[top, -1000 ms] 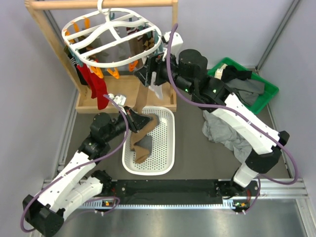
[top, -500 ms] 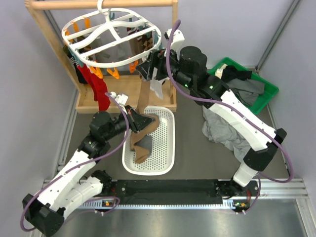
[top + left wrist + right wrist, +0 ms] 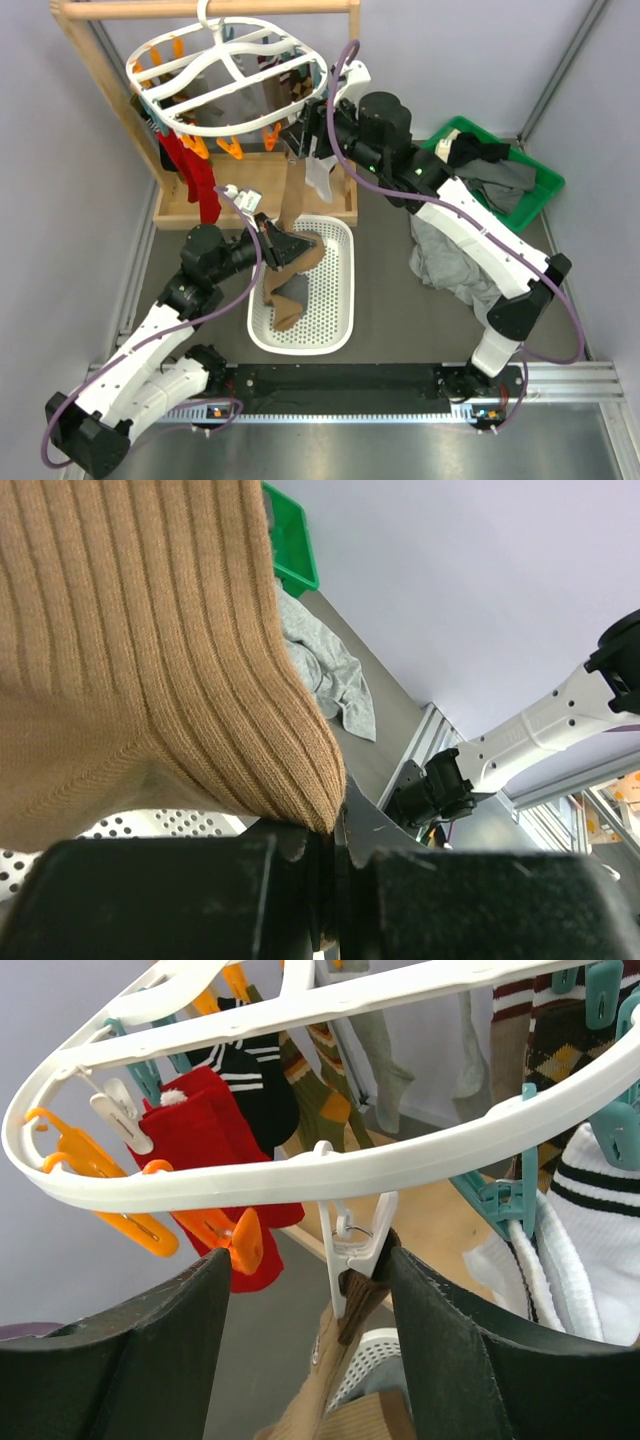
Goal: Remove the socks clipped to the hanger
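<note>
Tan ribbed sock (image 3: 150, 680) looks soft and stretchy, pinched low in the left tool (image 3: 330, 848). The right tool (image 3: 318, 1295) stands wide astride its white clip (image 3: 352, 1242), likely the release point.

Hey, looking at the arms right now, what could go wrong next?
1. The left gripper is clamped on the tan sock, which the white clip holds; pulling now could yank the hanger sideways.
2. The right gripper, open, straddles that clip close to an orange clip and might bump it.
</note>
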{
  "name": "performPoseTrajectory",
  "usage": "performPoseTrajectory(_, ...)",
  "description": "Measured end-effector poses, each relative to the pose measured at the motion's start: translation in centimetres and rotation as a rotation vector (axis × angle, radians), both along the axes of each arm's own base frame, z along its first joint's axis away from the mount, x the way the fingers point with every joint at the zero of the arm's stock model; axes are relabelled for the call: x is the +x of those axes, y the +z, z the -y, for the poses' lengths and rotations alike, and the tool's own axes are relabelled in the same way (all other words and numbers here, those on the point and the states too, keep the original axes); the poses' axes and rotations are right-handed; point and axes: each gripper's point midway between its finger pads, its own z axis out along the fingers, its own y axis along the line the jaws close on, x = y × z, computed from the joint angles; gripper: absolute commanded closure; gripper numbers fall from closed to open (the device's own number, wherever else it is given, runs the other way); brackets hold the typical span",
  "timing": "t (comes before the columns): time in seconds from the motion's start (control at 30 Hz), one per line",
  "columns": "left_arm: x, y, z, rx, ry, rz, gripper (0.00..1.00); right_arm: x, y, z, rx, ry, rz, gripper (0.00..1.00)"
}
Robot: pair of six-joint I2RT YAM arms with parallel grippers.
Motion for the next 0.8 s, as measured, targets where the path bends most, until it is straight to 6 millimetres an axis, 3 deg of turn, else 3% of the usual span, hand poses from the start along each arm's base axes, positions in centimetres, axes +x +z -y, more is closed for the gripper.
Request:
performPoseTrajectory(0.4, 0.0, 0.3, 0.3, -0.001, -0.019, 0.001, 1.0, 1.5, -0.5, -0.8, 0.008, -0.021, 0.005, 0.42)
performPoseTrajectory(0.6, -0.1, 0.8, 0.3, -0.008, -0.021, 0.014, 1.0, 2.2, -0.8, -0.5, 0.006, -0.046, -0.004, 0.58)
performPoseTrajectory(0.8, -0.1, 0.9, 0.3, -0.008, -0.023, 0.014, 1.0, 2.3, -0.7, -0.4, 0.016, -0.051, -0.006, 0.59)
